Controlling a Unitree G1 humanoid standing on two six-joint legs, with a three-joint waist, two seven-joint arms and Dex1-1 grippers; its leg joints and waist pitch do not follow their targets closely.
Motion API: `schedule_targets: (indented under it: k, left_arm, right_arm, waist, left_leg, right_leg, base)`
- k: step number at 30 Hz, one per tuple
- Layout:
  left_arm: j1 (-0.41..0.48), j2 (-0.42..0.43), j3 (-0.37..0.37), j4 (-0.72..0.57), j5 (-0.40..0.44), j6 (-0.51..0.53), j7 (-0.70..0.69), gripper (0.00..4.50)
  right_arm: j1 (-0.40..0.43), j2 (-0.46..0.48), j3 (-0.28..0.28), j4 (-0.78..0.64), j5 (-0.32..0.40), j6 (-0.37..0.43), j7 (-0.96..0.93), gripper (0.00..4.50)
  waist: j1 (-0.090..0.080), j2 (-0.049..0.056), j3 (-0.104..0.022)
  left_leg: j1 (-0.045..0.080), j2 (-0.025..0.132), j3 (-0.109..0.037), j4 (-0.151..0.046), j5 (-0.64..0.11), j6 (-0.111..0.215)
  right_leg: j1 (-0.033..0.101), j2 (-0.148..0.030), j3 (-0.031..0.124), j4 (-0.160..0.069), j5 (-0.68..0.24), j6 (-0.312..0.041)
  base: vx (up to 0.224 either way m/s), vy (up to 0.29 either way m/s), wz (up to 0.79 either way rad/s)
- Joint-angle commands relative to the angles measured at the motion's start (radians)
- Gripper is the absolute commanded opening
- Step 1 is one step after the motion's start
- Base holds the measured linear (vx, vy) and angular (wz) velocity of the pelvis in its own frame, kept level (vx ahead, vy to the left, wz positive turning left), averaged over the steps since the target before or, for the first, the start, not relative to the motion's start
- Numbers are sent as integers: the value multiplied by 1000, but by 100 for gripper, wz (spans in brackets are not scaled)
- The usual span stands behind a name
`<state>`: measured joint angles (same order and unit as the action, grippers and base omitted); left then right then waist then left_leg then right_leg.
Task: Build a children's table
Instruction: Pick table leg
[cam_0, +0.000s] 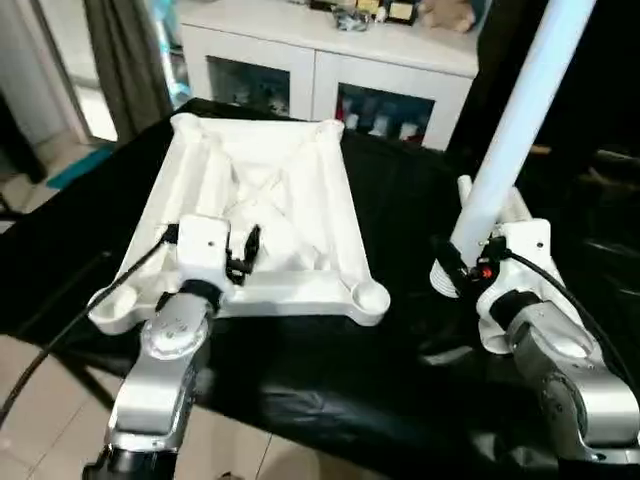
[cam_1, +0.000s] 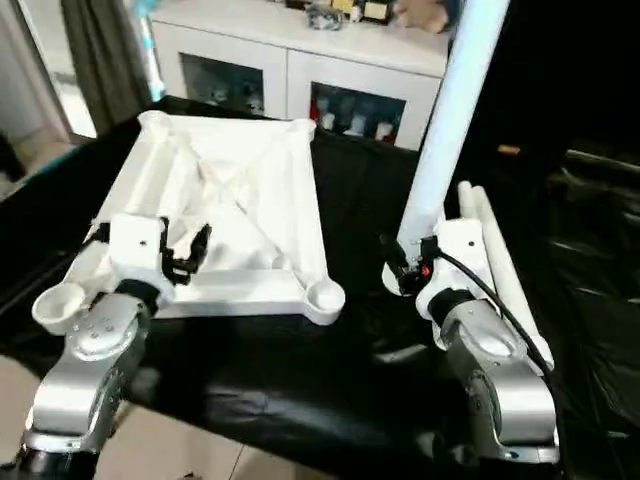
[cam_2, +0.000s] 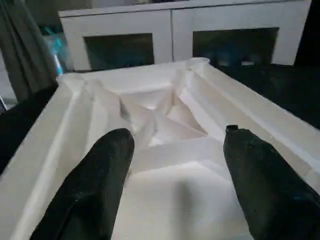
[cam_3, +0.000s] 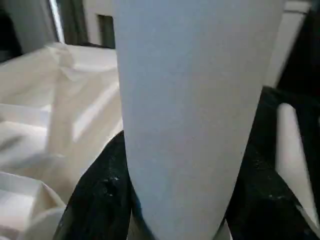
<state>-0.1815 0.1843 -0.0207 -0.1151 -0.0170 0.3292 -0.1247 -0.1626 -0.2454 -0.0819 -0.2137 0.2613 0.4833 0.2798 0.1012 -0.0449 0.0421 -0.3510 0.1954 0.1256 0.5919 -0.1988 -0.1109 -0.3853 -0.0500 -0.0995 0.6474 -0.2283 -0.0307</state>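
Tabletop (cam_0: 262, 215) upside down, frame centre, sockets empty. Leg (cam_0: 510, 150) clamped upright in right hand (cam_0: 462, 262). Left hand (cam_2: 175, 185) apart, empty.

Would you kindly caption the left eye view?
Right gripper holds a table leg upright beside the upturned tabletop.

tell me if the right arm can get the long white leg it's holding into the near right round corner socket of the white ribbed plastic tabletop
Probably yes. The right gripper holds the long white leg upright just beside the near right corner socket, with bare black cloth between them; the left gripper hovers clear.
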Motion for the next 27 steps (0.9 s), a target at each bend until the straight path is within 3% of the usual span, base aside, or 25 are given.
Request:
schedule_targets:
  k: [1, 2, 3, 5, 6, 7, 8, 9, 11, 14, 17, 21, 22, 23, 24, 25, 26, 27]
  left_arm:
    - [-36, 30, -10, 32, -9, -25, -67, 330]
    - [-45, 51, -24, 41, -10, -47, -109, 330]
    - [-50, 74, -40, 47, -29, -68, -177, 330]
    - [-55, 112, -68, 44, -81, -89, -308, 348]
    - [-61, 138, -88, 41, -121, -105, -411, 358]
    - [-61, 138, -88, 41, -121, -105, -411, 365]
    - [-80, 180, -127, 41, -170, -82, -557, 369]
    - [-95, 205, -152, 46, -186, -66, -629, 378]
    - [-137, 238, -206, 71, -185, -44, -728, 392]
    - [-155, 240, -227, 79, -205, -37, -780, 415]
    - [-203, 198, -267, 162, -168, -86, -791, 445]
    - [-250, 191, -323, 249, -142, -109, -857, 445]
    - [-262, 194, -342, 268, -126, -110, -866, 445]
    - [-279, 193, -361, 297, -102, -119, -871, 445]
    - [-282, 192, -362, 303, -96, -126, -868, 445]
    - [-281, 191, -359, 303, -95, -130, -861, 445]
    - [-274, 188, -344, 302, -87, -155, -827, 445]
    - [-264, 180, -323, 294, -81, -148, -773, 445]
  right_arm:
    - [-35, -13, 0, 7, 14, 11, 25, 193]
    - [-44, -19, 0, 15, 15, 11, 34, 193]
    - [-53, -24, -2, 24, 22, 14, 45, 193]
    - [-65, -34, -3, 39, 34, 17, 70, 193]
    - [-73, -43, 0, 48, 37, 18, 91, 193]
    - [-73, -43, 0, 48, 37, 18, 91, 193]
    - [-78, -63, 12, 57, 38, 16, 123, 193]
    - [-80, -76, 21, 62, 37, 13, 142, 193]
    - [-80, -91, 27, 59, 52, 19, 178, 193]
    - [-75, -93, 23, 48, 66, 31, 191, 193]
    - [-49, -93, 18, 22, 69, 34, 185, 193]
    - [-26, -89, 14, 10, 71, 34, 182, 193]
    - [-19, -88, 15, 4, 71, 35, 181, 193]
    - [-7, -85, 13, -11, 72, 37, 175, 193]
    - [-3, -83, 12, -17, 73, 38, 172, 193]
    - [-1, -81, 11, -22, 75, 40, 169, 193]
    - [11, -72, 3, -43, 86, 51, 156, 193]
    - [21, -64, -2, -58, 85, 51, 143, 193]
  waist:
    - [10, 5, -48]
    - [10, 8, -49]
    - [10, -2, -46]
    - [14, -1, -48]
    - [20, 1, -50]
    - [18, 4, -53]
    - [17, -4, -53]
    - [23, 2, -55]
    - [21, 5, -54]
    - [18, 3, -55]
    - [14, -1, -53]
    - [14, -1, -50]
    - [15, 9, -50]
    - [12, 5, -49]
    - [13, 12, -49]
    - [13, 9, -49]
    - [13, 24, -50]
    - [14, 32, -52]
  left_leg:
    - [-8, 13, 7, -60, -147, 27]
    - [-4, 17, 6, -61, -157, 26]
    - [-8, 22, 5, -67, -165, 27]
    - [-2, 29, 5, -70, -168, 18]
    - [4, 32, 7, -69, -160, 16]
    - [4, 34, 8, -68, -133, 12]
    - [1, 34, 11, -68, -118, 13]
    - [5, 33, 16, -67, -102, 15]
    - [1, 31, 19, -66, -91, 14]
    - [-4, 29, 23, -65, -81, 12]
    - [-2, 27, 29, -64, -94, 13]
    - [-1, 28, 28, -69, -129, 6]
    - [1, 29, 26, -69, -135, 3]
    - [1, 28, 29, -68, -140, 5]
    - [3, 29, 28, -68, -148, 2]
    - [0, 29, 27, -68, -145, 2]
    - [-1, 30, 25, -68, -146, -2]
    - [-1, 29, 24, -66, -144, -3]
  right_leg:
    - [43, -72, 55, -128, -352, 58]
    - [40, -72, 57, -126, -332, 40]
    - [43, -75, 59, -121, -308, 18]
    - [42, -80, 65, -110, -260, -19]
    - [39, -83, 68, -105, -210, -47]
    - [40, -81, 71, -89, -117, -85]
    - [43, -81, 71, -85, -81, -96]
    - [42, -81, 73, -77, -39, -113]
    - [47, -80, 76, -72, 7, -127]
    - [57, -84, 81, -68, 43, -137]
    - [58, -85, 86, -76, 0, -130]
    - [56, -86, 88, -87, -100, -101]
    - [54, -87, 88, -88, -116, -97]
    - [52, -85, 89, -93, -124, -94]
    - [52, -85, 90, -94, -126, -94]
    - [55, -86, 90, -92, -122, -95]
    - [55, -86, 89, -91, -108, -103]
    - [56, -86, 89, -85, -88, -114]
  base:
    - [0, 0, 0]
    - [0, 0, 0]
    - [0, 0, 0]
    - [0, 0, 0]
    - [0, 0, 0]
    - [0, 0, 0]
    - [0, 0, 0]
    - [0, 0, 0]
    - [0, 0, 0]
    - [0, 0, 0]
    - [0, 0, 0]
    - [0, 0, 0]
    - [0, 0, 0]
    - [0, 0, 0]
    - [0, 0, 0]
    - [0, 0, 0]
    - [0, 0, 0]
    - [0, 0, 0]
